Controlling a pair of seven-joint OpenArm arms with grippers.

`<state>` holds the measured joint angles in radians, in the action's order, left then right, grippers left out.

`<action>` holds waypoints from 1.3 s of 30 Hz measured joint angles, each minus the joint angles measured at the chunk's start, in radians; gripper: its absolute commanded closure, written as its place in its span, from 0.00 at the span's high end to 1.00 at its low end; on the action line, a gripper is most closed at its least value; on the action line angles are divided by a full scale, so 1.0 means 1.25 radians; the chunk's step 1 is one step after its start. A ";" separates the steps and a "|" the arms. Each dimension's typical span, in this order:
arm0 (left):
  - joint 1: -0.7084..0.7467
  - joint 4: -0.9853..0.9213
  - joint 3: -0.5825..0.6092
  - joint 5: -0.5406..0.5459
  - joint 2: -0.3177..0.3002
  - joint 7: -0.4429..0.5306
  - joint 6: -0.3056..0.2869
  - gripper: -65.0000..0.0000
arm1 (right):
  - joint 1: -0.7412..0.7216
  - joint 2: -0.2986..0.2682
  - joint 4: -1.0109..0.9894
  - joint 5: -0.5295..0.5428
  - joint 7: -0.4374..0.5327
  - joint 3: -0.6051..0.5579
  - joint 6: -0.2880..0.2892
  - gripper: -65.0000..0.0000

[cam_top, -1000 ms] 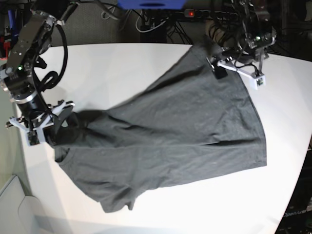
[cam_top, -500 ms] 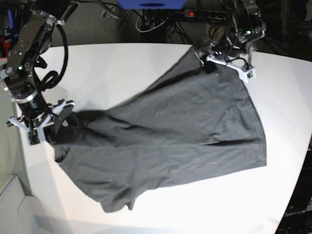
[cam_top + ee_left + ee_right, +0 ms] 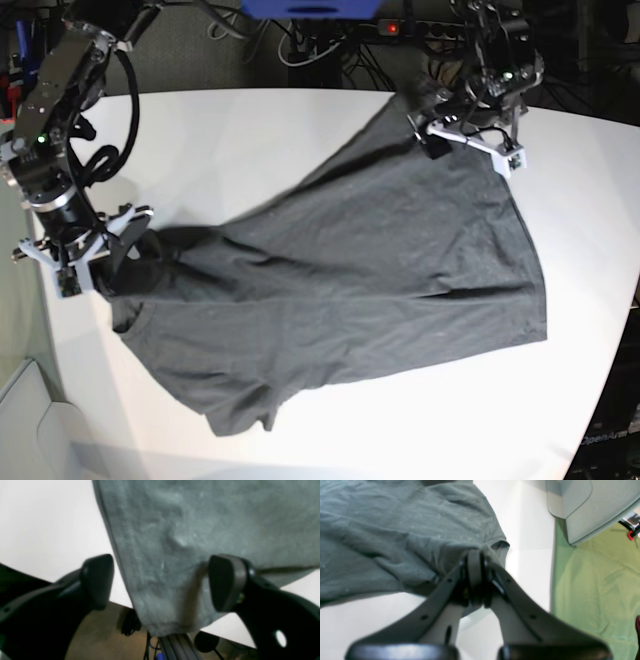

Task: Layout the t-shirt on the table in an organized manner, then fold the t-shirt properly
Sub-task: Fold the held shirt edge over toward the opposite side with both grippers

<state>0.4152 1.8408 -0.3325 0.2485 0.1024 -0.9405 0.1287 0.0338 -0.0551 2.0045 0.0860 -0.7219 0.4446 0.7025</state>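
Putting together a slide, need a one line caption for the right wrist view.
Right gripper fingers pinch a bunched edge of the dark grey t-shirt over the white table.

Base camera looks steeply down over the whole desk [image 3: 250, 130]; both wrist cameras sit close behind their fingers [image 3: 225, 580], sharing the shirt [image 3: 380, 270].
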 measured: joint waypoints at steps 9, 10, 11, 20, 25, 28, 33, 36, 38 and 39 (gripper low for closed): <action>-0.012 -0.039 -0.002 0.007 -0.002 0.023 0.001 0.14 | 0.000 0.000 0.000 0.000 0.000 -0.027 0.000 0.00; -0.014 -0.041 -0.002 0.008 -0.002 0.021 0.001 0.11 | 0.000 0.000 0.000 0.000 0.000 -0.027 0.000 0.00; -0.016 -0.042 -0.002 0.009 -0.002 0.020 0.001 0.10 | 0.000 0.000 0.000 0.000 0.000 -0.027 0.000 0.00; -0.010 -0.002 0.002 0.020 0.002 -0.045 0.001 0.00 | 0.000 0.000 0.000 0.000 0.000 -0.049 0.000 0.00; 0.002 0.066 0.000 0.011 0.000 -0.058 0.004 0.01 | 0.000 0.000 0.000 0.000 0.000 -0.049 0.000 0.00; -0.002 0.089 -0.003 0.011 -0.002 -0.057 0.004 0.01 | 0.000 -0.004 0.000 0.001 0.001 -0.069 0.000 0.00; 0.017 0.126 -0.005 0.011 -0.005 -0.064 0.005 0.01 | -0.004 -0.005 0.000 0.002 0.003 -0.064 0.000 0.00; 0.013 0.132 -0.005 0.022 -0.027 -0.051 0.004 0.01 | -0.004 -0.007 0.000 0.000 0.003 -0.063 0.000 0.00; 0.011 0.132 -0.029 0.023 -0.024 -0.056 0.004 0.01 | -0.002 -0.009 0.000 0.000 0.003 -0.063 0.000 0.00; 0.009 0.132 -0.050 0.023 -0.024 -0.060 -0.001 0.01 | 0.000 -0.013 0.000 0.000 0.003 -0.067 0.000 0.00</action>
<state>0.4263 2.0064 -0.3954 0.2775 0.0723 -1.0149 0.1272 0.0341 -0.0715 2.0045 0.0864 -0.7185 0.3607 0.7025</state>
